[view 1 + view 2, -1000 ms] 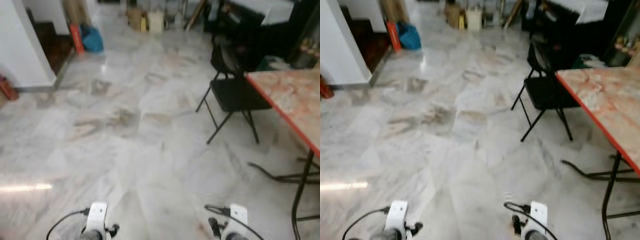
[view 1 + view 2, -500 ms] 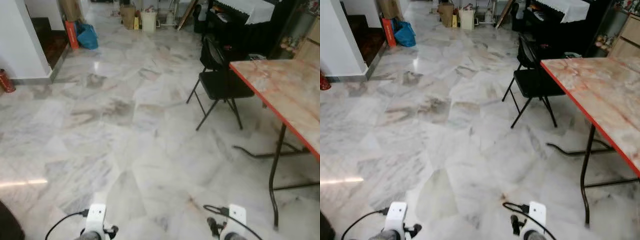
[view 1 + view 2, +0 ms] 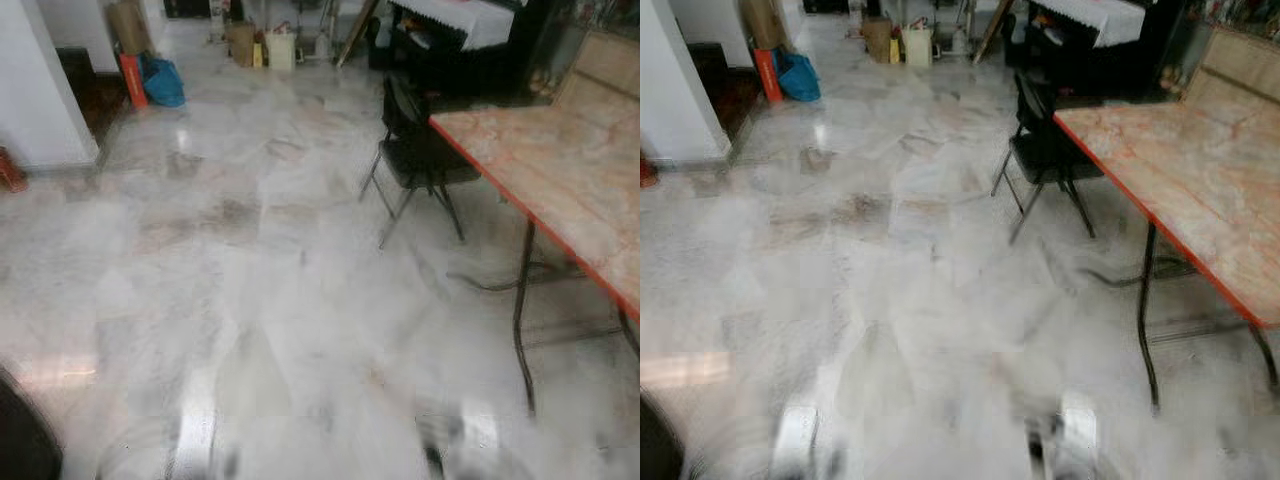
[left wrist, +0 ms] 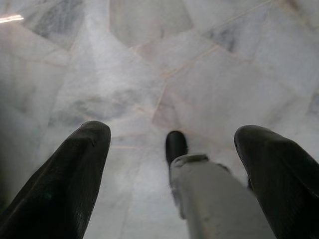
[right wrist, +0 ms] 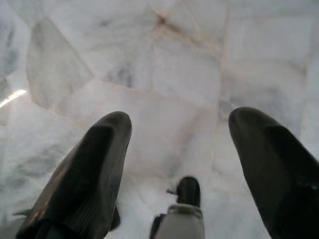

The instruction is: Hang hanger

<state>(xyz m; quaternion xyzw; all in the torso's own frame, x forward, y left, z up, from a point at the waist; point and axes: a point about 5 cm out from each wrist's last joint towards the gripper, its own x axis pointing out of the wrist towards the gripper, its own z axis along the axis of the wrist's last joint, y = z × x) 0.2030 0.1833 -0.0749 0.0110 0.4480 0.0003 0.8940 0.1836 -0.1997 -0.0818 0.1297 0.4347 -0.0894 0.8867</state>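
Camera shifted, table (image 3: 560,190) farther off | both claws (image 4: 172,134) (image 5: 174,129) spread wide, empty, above floor (image 3: 250,300)

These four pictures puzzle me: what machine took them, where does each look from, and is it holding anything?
A walking humanoid robot took them. Two come from cameras on its head, looking forward and down at a marble floor, blurred as it walks. To its right stands a table with a red edge, a black chair beyond it. Far off lie a blue bag and boxes. The other two come from cameras on its wrists, each looking along its two black fingers. The left gripper and right gripper both point at the floor, fingers spread, holding nothing. I can make out no hanger.
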